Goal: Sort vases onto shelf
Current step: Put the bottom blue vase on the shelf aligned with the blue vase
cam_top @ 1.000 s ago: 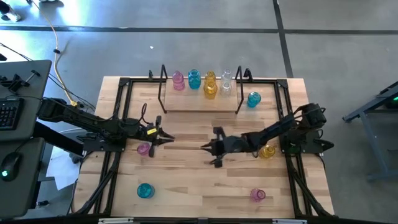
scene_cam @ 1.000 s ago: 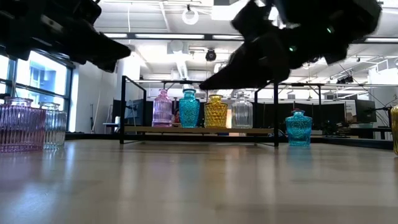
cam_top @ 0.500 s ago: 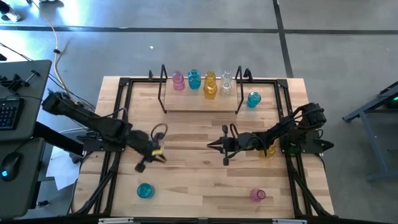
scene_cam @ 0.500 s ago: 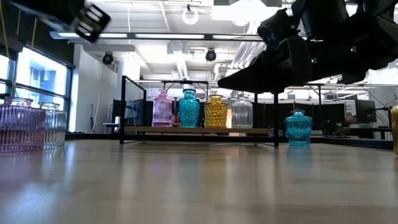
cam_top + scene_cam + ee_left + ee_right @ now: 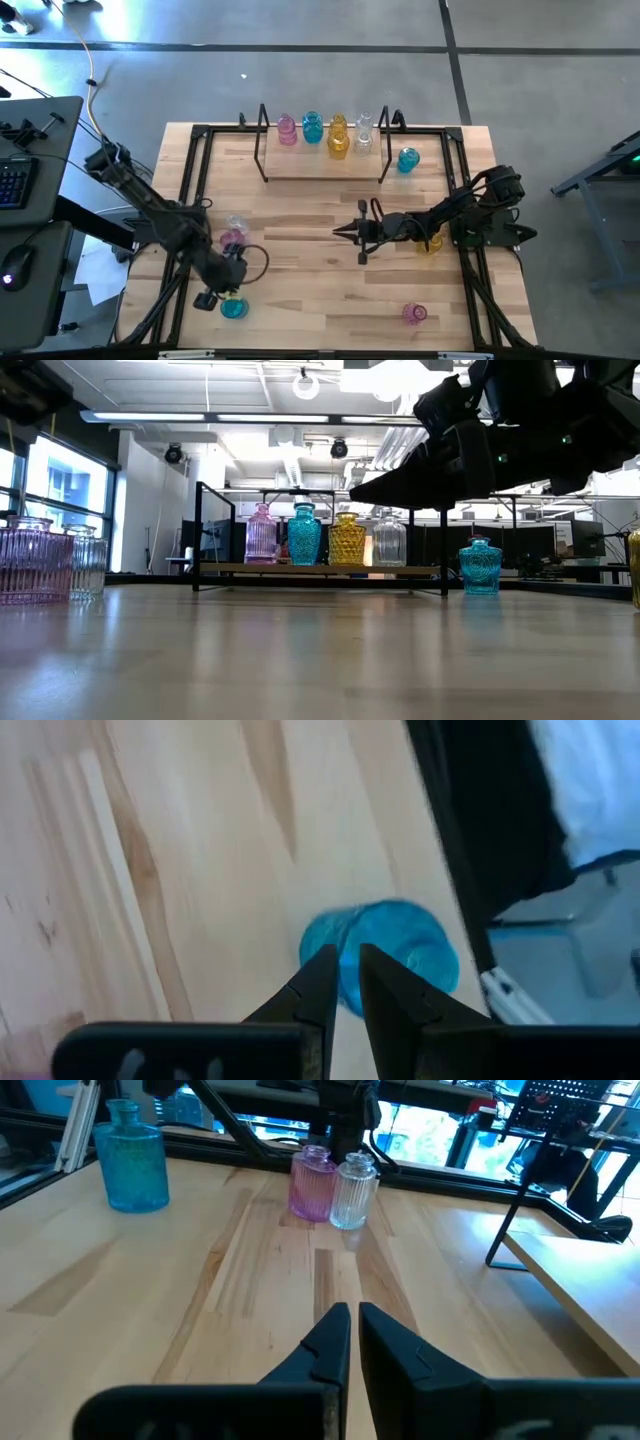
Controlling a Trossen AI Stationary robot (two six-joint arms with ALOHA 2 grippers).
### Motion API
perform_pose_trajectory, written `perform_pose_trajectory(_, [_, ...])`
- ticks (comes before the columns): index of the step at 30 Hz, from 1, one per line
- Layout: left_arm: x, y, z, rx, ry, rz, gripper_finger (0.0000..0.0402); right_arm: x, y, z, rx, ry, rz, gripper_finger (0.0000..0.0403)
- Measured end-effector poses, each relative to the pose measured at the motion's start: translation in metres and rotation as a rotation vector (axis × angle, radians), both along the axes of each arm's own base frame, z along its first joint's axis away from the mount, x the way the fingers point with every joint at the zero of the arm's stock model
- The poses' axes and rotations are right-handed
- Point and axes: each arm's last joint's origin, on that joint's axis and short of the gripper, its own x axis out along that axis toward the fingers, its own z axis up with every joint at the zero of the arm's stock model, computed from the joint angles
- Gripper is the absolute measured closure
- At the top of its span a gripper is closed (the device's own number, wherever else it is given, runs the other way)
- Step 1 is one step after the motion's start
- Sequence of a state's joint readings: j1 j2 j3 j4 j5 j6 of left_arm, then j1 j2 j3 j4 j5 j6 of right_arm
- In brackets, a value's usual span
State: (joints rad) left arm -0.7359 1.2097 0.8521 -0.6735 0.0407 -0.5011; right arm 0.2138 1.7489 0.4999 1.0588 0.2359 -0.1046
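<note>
Where the left arm reaches toward the near-left part of the wooden surface (image 5: 330, 300), the left pincer (image 5: 207, 299) hangs just over a teal vase (image 5: 234, 308), its two dark fingers (image 5: 318, 982) drawn almost together with only a thin slit between them and nothing held. In the left wrist view the fingertips overlap the near edge of that vase, which shows as a round translucent blue shape standing close to the black rail at the surface's edge.

A pink vase (image 5: 414, 314) stands alone near the front right. Further in, a pink vase (image 5: 231, 239) and a clear one (image 5: 238, 223) stand touching side by side on the left, ribbed and bulbous with narrow necks.

The right pincer (image 5: 342, 232) hovers above mid-surface, pointing left, fingers closed together and empty. A yellow vase (image 5: 431, 243) stands partly under the right arm.

At the far side, the black-framed shelf (image 5: 322, 170) carries four upright vases in a row: pink (image 5: 287, 129), teal (image 5: 312, 126), yellow (image 5: 337, 136) and clear (image 5: 364, 130). Another teal vase (image 5: 407, 159) stands on the surface just beside the shelf's right end post.
</note>
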Motion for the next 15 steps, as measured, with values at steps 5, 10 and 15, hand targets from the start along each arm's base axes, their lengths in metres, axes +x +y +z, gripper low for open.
perform_pose_trajectory(5, [0.002, -0.012, -0.01, 0.056, 0.068, -0.015, 0.0333, 0.0, 0.0, 0.0, 0.0, 0.0, 0.0, 0.0387])
perform_pose_trajectory(10, [0.007, -0.019, -0.014, 0.068, 0.099, -0.002, 0.0294, 0.0, 0.0, 0.0, 0.0, 0.001, 0.0, 0.0387])
perform_pose_trajectory(15, [0.008, -0.02, -0.01, 0.065, 0.107, 0.0, 0.0266, 0.0, 0.0, 0.0, 0.002, 0.001, 0.0, 0.0387])
